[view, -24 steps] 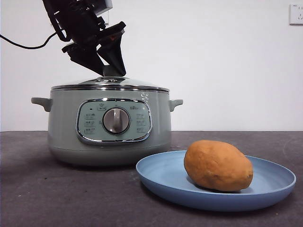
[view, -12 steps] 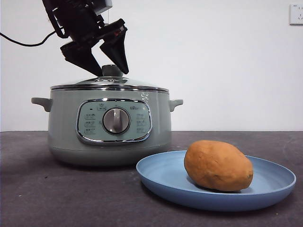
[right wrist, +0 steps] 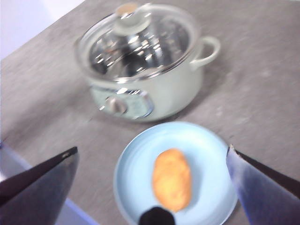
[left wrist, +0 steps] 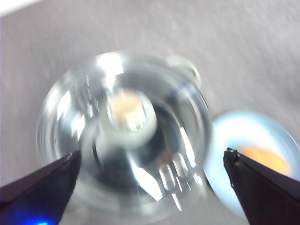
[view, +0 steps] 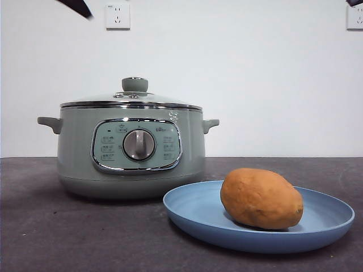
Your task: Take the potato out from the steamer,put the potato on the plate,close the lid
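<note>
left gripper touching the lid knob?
Apart. Front view: the lid knob stands free, arm only a dark tip at the top corner. Left wrist view: left gripper open, well above it.

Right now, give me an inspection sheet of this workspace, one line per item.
Surface: dark grey table, bare around the things.
Pot: green steamer stands upright, dial facing the front camera.
Lid: glass lid sits closed on the pot, knob up.
Potato: potato lies on the plate.
Plate: blue plate rests on the table in front of the pot, to one side.
Clutter: nothing seen.
Grippers: left gripper open, high above the lid, holding nothing; right gripper open, high above the plate, holding nothing.
Cables: nothing seen.
Surroundings: white wall with two sockets.
</note>
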Robot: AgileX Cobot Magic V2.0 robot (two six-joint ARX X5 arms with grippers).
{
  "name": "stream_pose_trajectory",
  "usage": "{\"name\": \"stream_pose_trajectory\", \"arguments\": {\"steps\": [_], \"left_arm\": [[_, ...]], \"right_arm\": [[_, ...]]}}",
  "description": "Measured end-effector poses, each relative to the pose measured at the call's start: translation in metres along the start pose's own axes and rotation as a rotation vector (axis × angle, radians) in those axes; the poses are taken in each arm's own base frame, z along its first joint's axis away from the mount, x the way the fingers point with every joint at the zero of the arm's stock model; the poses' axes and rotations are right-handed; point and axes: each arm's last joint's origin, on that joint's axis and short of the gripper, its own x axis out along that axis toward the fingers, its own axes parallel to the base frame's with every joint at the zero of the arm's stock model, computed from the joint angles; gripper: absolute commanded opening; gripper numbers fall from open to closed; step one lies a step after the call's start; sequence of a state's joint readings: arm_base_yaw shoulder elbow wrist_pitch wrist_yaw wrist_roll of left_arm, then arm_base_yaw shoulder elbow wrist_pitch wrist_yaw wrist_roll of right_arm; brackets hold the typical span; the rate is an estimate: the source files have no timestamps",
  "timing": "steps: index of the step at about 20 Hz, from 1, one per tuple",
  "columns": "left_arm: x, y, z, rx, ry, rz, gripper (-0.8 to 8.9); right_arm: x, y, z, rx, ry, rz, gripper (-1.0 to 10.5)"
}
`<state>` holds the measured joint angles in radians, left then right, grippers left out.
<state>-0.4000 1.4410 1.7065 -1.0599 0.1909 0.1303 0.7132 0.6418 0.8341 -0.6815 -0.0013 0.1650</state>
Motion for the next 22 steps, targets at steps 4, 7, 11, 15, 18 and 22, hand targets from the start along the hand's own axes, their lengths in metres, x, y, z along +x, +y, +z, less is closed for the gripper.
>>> {"name": "stream_pose_trajectory", "arguments": {"steps": [4, 7, 11, 15, 18, 22], "left_arm": [[-0.039, -0.014, -0.019, -0.009, 0.068, -0.063, 3.51], [-0.056, -0.019, -0.028, -0.009, 0.073, -0.07, 0.43], [-0.061, -0.02, -0.033, -0.015, 0.1, -0.073, -0.09], [-0.06, -0.02, -0.032, -0.014, 0.1, -0.073, -0.08], [-0.06, -0.02, -0.032, -0.014, 0.1, -0.073, -0.08], [-0.06, -0.02, -0.032, -0.014, 0.1, -0.073, -0.03]], "right_arm": [[0.003, 0.003, -0.005, 0.012, 0.08, 0.109, 5.9], [0.005, 0.003, -0.007, 0.019, 0.12, 0.138, 3.1], [0.005, 0.003, -0.007, 0.023, 0.124, 0.137, -0.1], [0.005, 0.003, -0.007, 0.024, 0.124, 0.136, 0.0], [0.005, 0.003, -0.007, 0.023, 0.124, 0.136, 0.0], [0.005, 0.003, -0.007, 0.027, 0.124, 0.136, 0.0]]}}
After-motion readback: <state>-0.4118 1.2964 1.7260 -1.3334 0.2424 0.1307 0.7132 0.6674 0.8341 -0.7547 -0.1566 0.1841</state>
